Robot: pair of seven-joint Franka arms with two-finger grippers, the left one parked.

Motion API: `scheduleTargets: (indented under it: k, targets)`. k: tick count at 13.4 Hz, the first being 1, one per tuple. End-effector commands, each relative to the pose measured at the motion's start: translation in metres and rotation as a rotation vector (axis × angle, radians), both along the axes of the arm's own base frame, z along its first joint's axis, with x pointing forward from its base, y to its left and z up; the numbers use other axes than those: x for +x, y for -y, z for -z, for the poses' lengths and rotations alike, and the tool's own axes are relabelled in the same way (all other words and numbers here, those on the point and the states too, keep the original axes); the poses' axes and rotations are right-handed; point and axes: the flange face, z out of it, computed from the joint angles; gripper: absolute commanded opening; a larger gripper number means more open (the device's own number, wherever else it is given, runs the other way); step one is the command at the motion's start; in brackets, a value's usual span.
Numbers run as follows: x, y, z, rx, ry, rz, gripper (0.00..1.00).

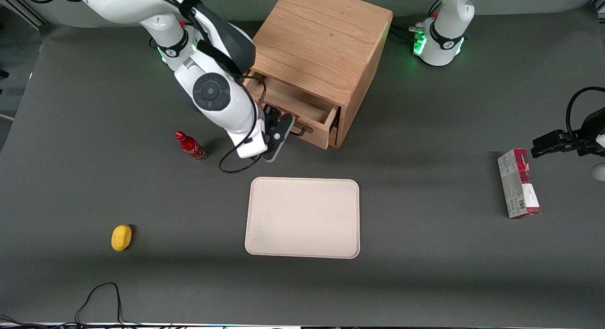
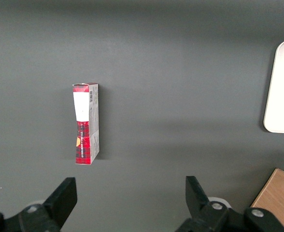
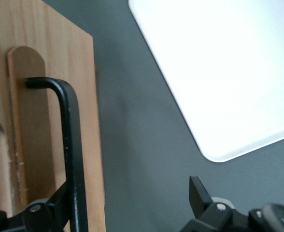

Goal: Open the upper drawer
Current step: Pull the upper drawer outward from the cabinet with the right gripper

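The upper drawer [image 1: 295,102] of the light oak cabinet [image 1: 321,40] stands partly pulled out, and its inside shows. Its black bar handle [image 1: 300,130] sits on the drawer front, facing the tray. My gripper [image 1: 280,130] is right in front of that handle, and its jaws are open. In the right wrist view the handle [image 3: 70,145] runs along the oak drawer front [image 3: 86,96], just inside one finger [image 3: 59,207]. The other finger [image 3: 198,192] stands well apart over the grey table. The gripper [image 3: 130,203] holds nothing. The bottom drawer is hidden under the upper one.
A cream tray [image 1: 302,218] lies nearer the front camera than the cabinet and also shows in the right wrist view [image 3: 219,72]. A red bottle [image 1: 190,146] and a yellow object [image 1: 121,237] lie toward the working arm's end. A red and white box [image 1: 518,183] lies toward the parked arm's end.
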Motion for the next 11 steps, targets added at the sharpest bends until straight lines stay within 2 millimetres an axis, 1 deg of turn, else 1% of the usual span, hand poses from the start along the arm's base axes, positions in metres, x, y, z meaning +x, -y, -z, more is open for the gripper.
scheduleTargets:
  k: [1,2,3,4,6,7,8,10,11]
  targets:
    - [0.044,0.019,0.0,0.023,0.035,0.038,1.0]
    - [0.056,0.027,0.0,0.028,0.041,0.059,1.0]
    - [0.071,0.041,0.002,0.027,0.048,0.088,1.0]
    - [0.082,0.049,0.001,0.032,0.059,0.081,1.0]
    - [0.108,0.075,-0.001,0.04,0.092,0.068,1.0]
    - [0.116,0.084,-0.002,0.039,0.102,0.071,1.0]
    - [0.121,0.089,-0.001,0.04,0.106,0.077,1.0]
    - [0.13,0.092,0.0,0.053,0.112,0.087,1.0]
    - [0.13,0.092,-0.001,0.051,0.111,0.089,1.0]
